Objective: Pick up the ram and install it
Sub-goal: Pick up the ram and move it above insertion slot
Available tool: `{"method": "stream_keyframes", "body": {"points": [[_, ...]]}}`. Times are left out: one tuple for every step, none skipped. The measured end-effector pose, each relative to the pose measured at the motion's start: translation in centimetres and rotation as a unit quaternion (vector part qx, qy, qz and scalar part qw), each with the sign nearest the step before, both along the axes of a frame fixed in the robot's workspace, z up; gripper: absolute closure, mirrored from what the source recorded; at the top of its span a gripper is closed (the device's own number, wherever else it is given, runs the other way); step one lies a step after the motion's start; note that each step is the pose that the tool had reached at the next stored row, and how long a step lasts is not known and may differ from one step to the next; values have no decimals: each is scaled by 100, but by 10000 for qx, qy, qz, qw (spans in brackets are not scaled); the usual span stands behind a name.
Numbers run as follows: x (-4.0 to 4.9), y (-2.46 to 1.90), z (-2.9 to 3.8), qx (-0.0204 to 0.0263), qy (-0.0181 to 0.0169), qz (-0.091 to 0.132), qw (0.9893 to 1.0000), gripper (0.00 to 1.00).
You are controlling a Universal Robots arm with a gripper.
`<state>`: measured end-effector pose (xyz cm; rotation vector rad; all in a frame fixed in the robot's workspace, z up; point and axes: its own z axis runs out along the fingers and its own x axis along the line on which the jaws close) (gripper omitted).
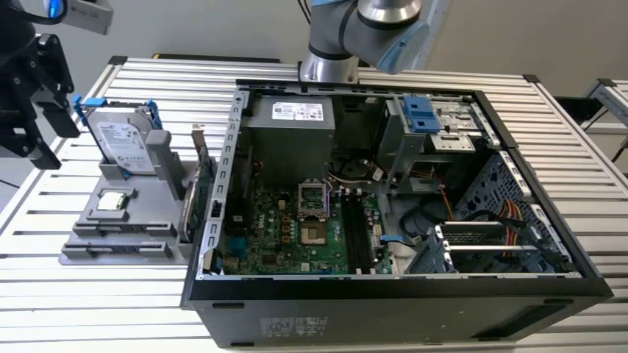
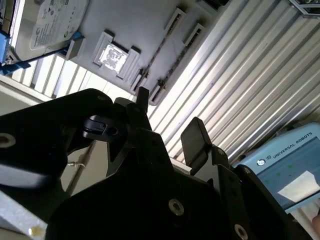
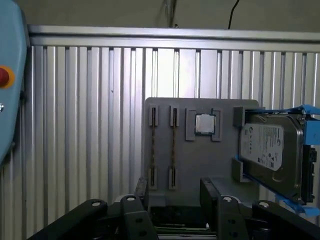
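Observation:
In the first wrist view two slim ram sticks point(image 3: 153, 149) stand on edge, side by side, in slots of a grey holder point(image 3: 220, 165). In the second wrist view they point(image 2: 161, 50) are thin dark lines across that holder point(image 2: 145, 25). My gripper point(image 3: 175, 197) hangs above the holder's near end, open, with nothing between its black fingers point(image 3: 210, 190). In the second wrist view the gripper point(image 2: 169, 119) is also open and apart from the sticks. In the exterior view it point(image 1: 47, 129) hovers high at the left, over the holder point(image 1: 123, 246).
The holder also carries a silver hard drive with blue rails point(image 1: 126, 143), a processor chip point(image 1: 113, 198) and a green expansion card point(image 1: 203, 193). To the exterior view's right lies the open computer case point(image 1: 393, 294), with long black memory slots point(image 1: 355, 237) on its motherboard. A blue pendant point(image 2: 287, 167) rests nearby.

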<state>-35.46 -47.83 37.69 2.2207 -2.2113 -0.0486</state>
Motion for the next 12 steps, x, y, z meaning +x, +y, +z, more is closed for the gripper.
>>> {"method": "stream_keyframes", "body": {"points": [[0,1,-10,-2,0,-1,10000,0],[0,1,-19,-6,0,-2,10000,0],[0,2,-28,-9,-1,-3,10000,0],[0,3,-36,-12,-2,-3,10000,0],[0,4,-44,-16,-2,-3,10000,0],[0,4,-51,-20,-2,-2,10000,0],[0,6,-59,-24,-4,-2,10000,0],[0,7,-68,-27,-7,-2,10000,0],[0,9,-77,-30,-10,-2,10000,0],[0,10,-86,-32,-16,-2,10000,0],[0,11,-94,-35,-21,-2,10000,0],[0,13,-101,-39,-25,-3,10000,0]]}}
